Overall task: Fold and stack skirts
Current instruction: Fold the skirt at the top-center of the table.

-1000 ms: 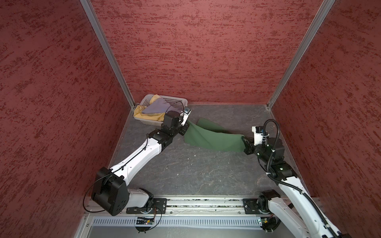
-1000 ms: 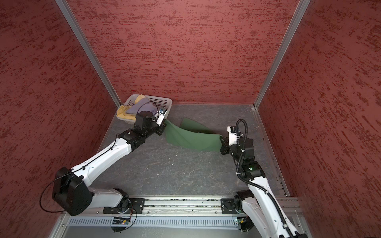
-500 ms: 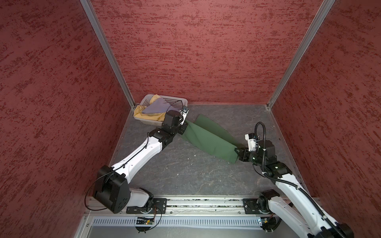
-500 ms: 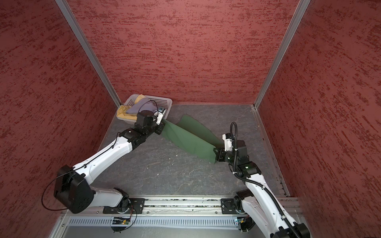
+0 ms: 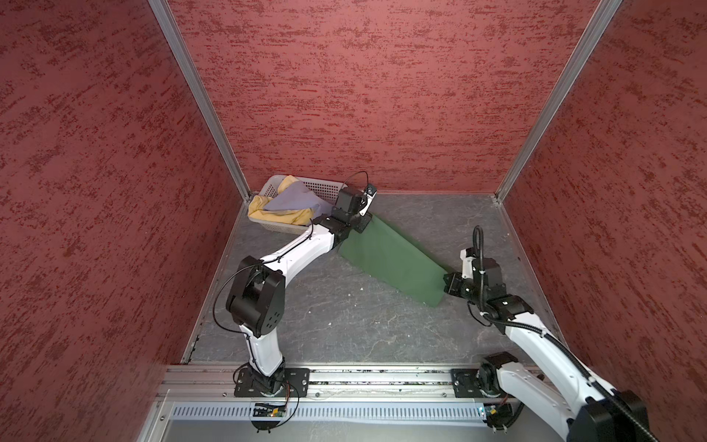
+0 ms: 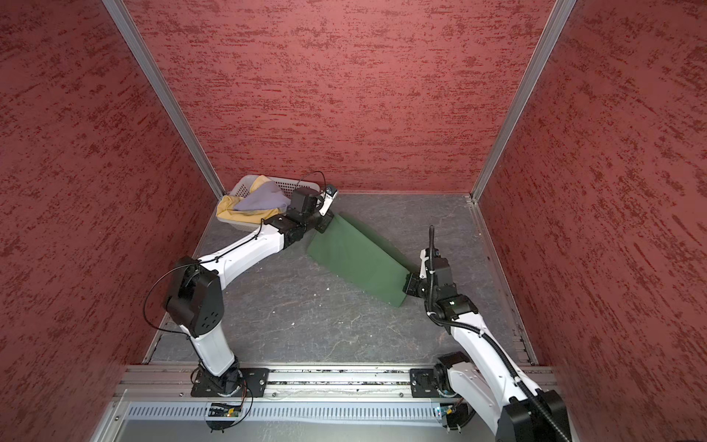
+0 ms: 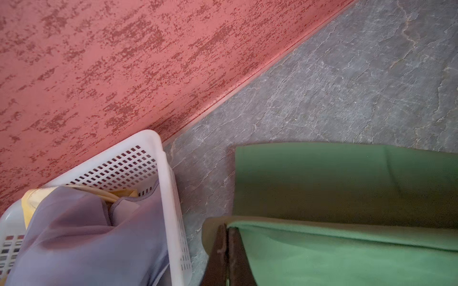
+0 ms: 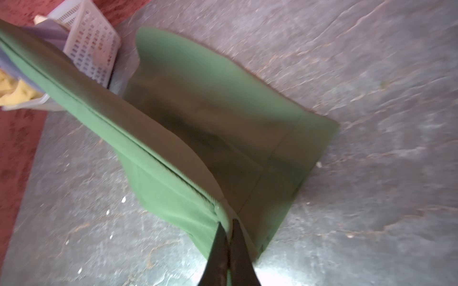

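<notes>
Found the white perforated basket (image 5: 317, 185) in the far left corner of the tabletop (image 5: 344, 325), holding the mustard yellow skirt (image 5: 260, 203) with the lavender-grey skirt (image 5: 292, 199) heaped over it. Saw the dark green skirt (image 5: 390, 260) outside it, stretched between the left pincer (image 7: 227, 229), clamped on the end beside the basket, and the right pincer (image 8: 227, 222), clamped on the opposite end, with its lower fold on the tabletop. Against a second earlier, noted the right pincer drawn back toward its base and the green cloth pulled longer and smoother.
</notes>
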`<state>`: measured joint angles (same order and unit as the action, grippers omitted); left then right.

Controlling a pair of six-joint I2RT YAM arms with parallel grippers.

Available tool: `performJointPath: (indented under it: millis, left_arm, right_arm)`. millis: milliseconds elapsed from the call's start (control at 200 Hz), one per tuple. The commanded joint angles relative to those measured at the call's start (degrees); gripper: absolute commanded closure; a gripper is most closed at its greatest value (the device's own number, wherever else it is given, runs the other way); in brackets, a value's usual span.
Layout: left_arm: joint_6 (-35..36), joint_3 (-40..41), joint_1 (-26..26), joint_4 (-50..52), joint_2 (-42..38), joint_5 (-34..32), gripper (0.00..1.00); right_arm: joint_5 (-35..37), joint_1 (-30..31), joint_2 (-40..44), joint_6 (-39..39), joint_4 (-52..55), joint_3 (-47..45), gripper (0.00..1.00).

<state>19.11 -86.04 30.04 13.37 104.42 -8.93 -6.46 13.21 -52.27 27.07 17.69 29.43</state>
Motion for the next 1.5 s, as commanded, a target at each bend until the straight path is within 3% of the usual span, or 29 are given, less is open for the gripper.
performJointPath:
  millis: [0, 376, 626, 1082, 1493]
  left_arm:
    - [1.0, -4.4, -0.2, -0.4, 3.0, -0.2, 1.0]
    - [-1.2, -14.7, -0.2, 1.2, 15.5, -2.8, 1.0]
    - [-3.2, -16.7, -0.4, 0.2, 18.4, -4.6, 1.0]
    - [-5.4, -20.5, -0.5, -0.2, 23.0, -8.7, 1.0]
    - [-8.6, -26.1, -1.3, 5.8, 29.8, -12.0, 1.0]
  right_arm:
    - [8.7, 0.1, -1.3, 1.7, -1.7, 1.9, 1.0]
    - [14.6, 0.0, -11.0, -1.3, -12.6, 4.5, 1.0]
    - [17.1, -0.7, -20.0, -5.6, -14.6, 10.4, 1.0]
    - [11.3, -5.4, -36.7, -9.2, -17.6, 20.3, 1.0]
    - [5.6, -8.3, -50.3, -9.8, -16.4, 31.0, 1.0]
